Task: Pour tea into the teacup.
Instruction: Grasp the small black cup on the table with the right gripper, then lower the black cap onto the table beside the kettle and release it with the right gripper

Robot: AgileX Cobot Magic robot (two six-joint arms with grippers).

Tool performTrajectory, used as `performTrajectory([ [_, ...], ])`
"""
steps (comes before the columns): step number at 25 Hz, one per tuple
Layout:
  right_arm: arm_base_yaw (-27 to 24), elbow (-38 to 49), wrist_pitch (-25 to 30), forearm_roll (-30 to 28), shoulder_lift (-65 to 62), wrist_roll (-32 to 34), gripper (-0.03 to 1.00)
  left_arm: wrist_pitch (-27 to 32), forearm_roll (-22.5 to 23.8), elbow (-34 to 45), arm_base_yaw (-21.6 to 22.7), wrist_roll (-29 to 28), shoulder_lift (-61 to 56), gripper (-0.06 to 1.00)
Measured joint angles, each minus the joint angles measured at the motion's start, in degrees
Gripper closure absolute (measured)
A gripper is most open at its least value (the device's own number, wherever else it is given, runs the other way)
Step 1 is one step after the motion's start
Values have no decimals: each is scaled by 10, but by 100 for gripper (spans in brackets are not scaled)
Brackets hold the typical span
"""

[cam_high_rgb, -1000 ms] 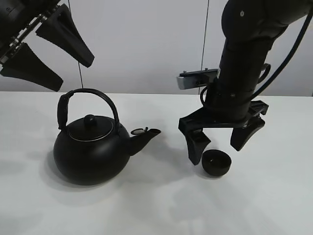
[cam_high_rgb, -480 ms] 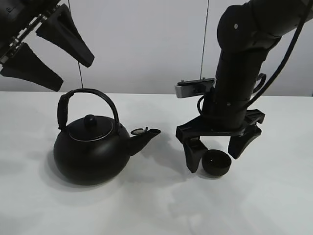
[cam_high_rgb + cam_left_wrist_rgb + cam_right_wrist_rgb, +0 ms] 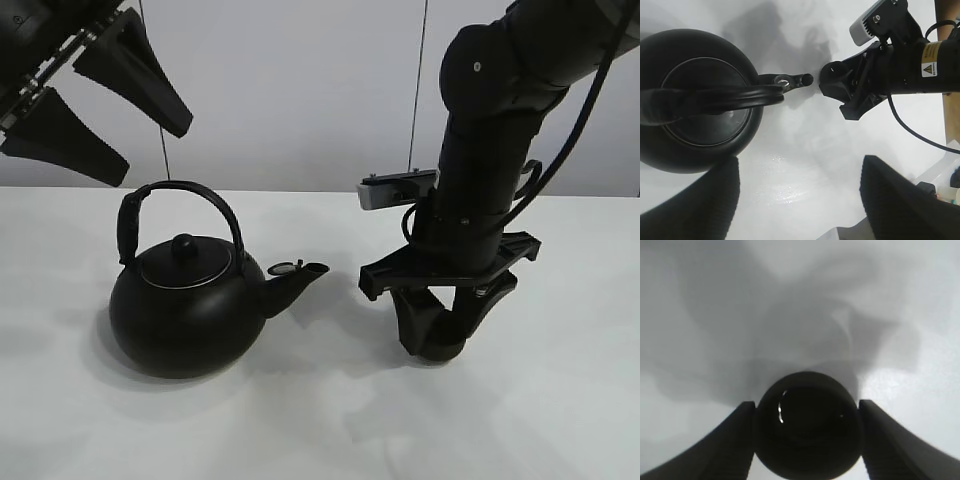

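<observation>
Right gripper (image 3: pixel 435 338) at desk (image 3: pixel 320 430) level, jaws closed about the teacup (image 3: pixel 436 354), of which the base and round open top show. Kettle (image 3: pixel 185 300) upright to its left, spout pointing toward the gripper, apart from it. Left gripper (image 3: pixel 148 150) high above the kettle, jaws spread.

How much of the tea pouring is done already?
Just the start. The right gripper is shut on the teacup, which sits on the table. The kettle stands untouched, with the left gripper open high above it. Left to do: grab the kettle and pour.
</observation>
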Motion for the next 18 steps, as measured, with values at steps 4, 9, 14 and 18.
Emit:
performTrajectory([
  [4,0,0,13,3,0,0,57,0,0,0,0,0,0,45],
  [9,0,0,36,3,-9,0,57,0,0,0,0,0,0,45],
  [14,0,0,42,3,-60,0,57,0,0,0,0,0,0,45],
  [18,0,0,48,3,-90,8,57,0,0,0,0,0,0,45],
])
